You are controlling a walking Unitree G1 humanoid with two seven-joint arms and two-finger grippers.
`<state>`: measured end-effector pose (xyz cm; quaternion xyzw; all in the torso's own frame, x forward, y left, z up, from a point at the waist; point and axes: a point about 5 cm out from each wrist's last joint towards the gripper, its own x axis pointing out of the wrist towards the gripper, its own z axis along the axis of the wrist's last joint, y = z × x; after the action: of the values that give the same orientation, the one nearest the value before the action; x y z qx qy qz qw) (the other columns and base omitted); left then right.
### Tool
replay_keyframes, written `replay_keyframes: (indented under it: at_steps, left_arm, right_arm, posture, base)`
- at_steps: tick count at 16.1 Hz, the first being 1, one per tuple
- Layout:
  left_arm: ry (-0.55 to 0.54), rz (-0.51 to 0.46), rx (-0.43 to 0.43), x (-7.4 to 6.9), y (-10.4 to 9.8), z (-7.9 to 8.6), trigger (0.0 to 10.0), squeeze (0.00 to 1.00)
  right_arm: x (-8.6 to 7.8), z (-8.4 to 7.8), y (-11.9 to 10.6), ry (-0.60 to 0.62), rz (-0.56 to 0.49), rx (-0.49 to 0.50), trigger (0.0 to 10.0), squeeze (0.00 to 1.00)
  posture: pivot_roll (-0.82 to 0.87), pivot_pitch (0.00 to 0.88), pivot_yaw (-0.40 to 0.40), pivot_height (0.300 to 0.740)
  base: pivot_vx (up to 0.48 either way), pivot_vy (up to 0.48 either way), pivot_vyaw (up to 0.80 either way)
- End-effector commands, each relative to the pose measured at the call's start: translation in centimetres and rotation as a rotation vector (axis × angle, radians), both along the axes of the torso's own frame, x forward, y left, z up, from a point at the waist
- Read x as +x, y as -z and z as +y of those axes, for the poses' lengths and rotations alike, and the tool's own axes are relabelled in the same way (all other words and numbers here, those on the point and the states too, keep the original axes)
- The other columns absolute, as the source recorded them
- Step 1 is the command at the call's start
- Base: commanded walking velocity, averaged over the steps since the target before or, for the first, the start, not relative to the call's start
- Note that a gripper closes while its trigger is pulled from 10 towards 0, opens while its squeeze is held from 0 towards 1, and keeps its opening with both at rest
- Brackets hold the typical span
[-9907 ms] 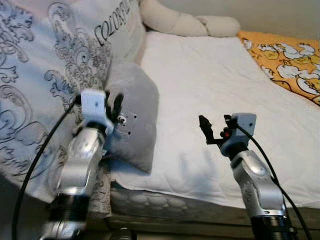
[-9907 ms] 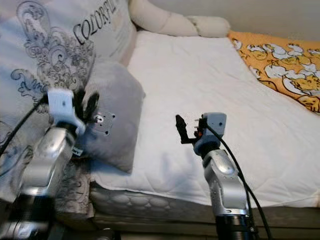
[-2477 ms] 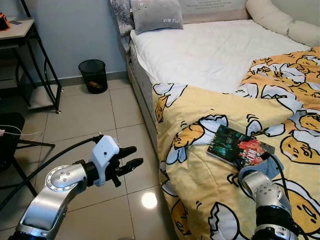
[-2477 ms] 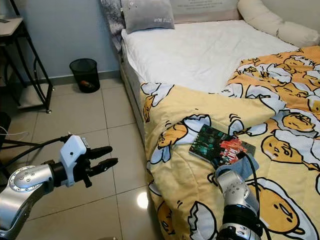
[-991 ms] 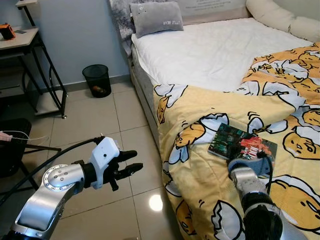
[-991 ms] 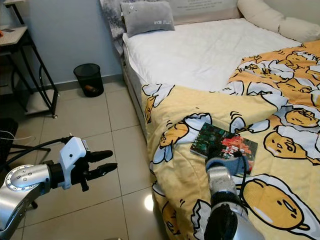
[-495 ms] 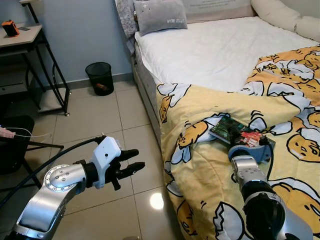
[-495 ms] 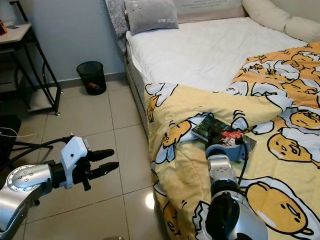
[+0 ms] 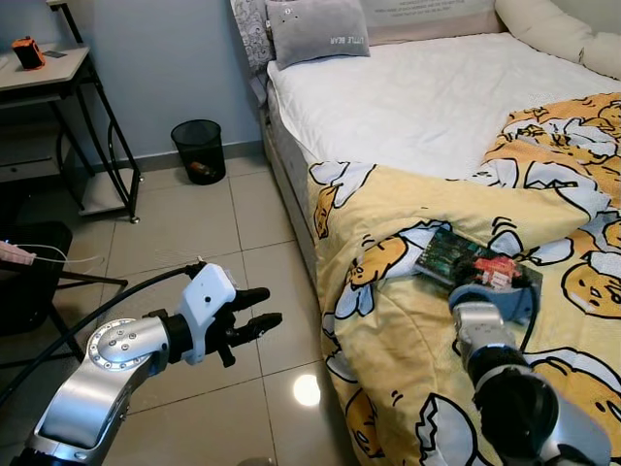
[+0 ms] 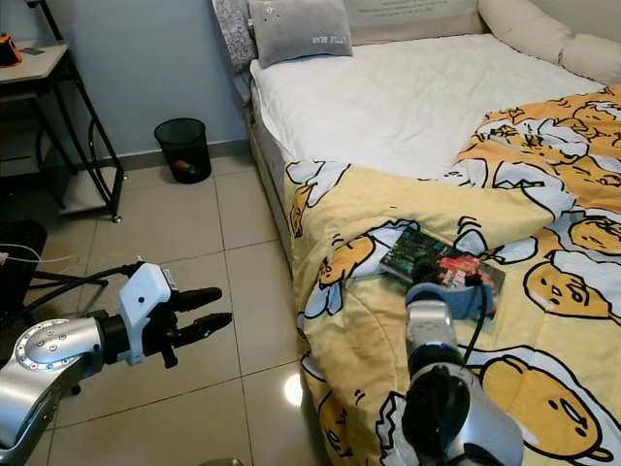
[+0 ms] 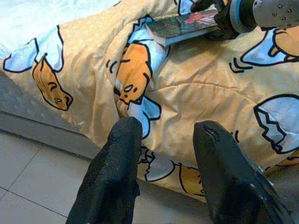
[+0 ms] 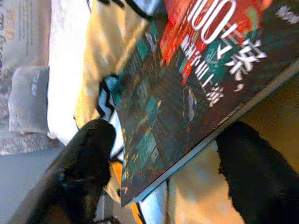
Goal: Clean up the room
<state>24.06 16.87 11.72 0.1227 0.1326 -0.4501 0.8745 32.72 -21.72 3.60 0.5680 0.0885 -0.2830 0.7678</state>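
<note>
Though the pillow (image 9: pixel 316 30) sits at the bed's head, tidying looks barely begun: the book (image 10: pixel 441 266) lies on the bed's yellow blanket (image 10: pixel 369 320). The right tool (image 12: pixel 159 168) straddles the book's edge, fingers apart, not yet clamped; the left tool (image 9: pixel 254 310) hovers open beside the bed.

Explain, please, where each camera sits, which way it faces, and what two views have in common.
Left eye and right eye views: on the head, looking down at the bed and floor; both arms show.
Left wrist view: along the open left gripper, over the floor, toward the yellow blanket.
Right wrist view: along the right gripper, its fingers either side of the book.
Shared: the book shows in all views.
</note>
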Motion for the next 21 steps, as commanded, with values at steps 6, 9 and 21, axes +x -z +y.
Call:
replay_keyframes:
  at_steps: [6, 9, 21]
  left_arm:
    - [-0.003, 0.001, 0.010, 0.12, 0.03, -0.15, 10.0, 0.00]
    - [-0.001, 0.002, 0.006, 0.07, -0.02, -0.08, 10.0, 0.00]
    - [-0.034, -0.011, -0.013, 0.36, 0.16, -0.24, 10.0, 0.00]
  right_arm:
    - [0.57, -0.94, -1.06, 0.037, -0.054, -0.006, 0.0, 0.00]
    - [0.55, -1.04, -1.06, 0.036, -0.056, -0.009, 0.0, 0.00]
    - [0.30, -1.01, -0.79, 0.008, -0.097, -0.015, 0.0, 0.00]
  posture:
    - [0.18, 0.000, 0.036, 0.740]
    - [0.19, 0.000, 0.031, 0.740]
    - [0.18, 0.000, 0.022, 0.740]
  base:
    - [0.000, 0.000, 0.00]
    - [0.000, 0.000, 0.00]
    - [0.000, 0.000, 0.00]
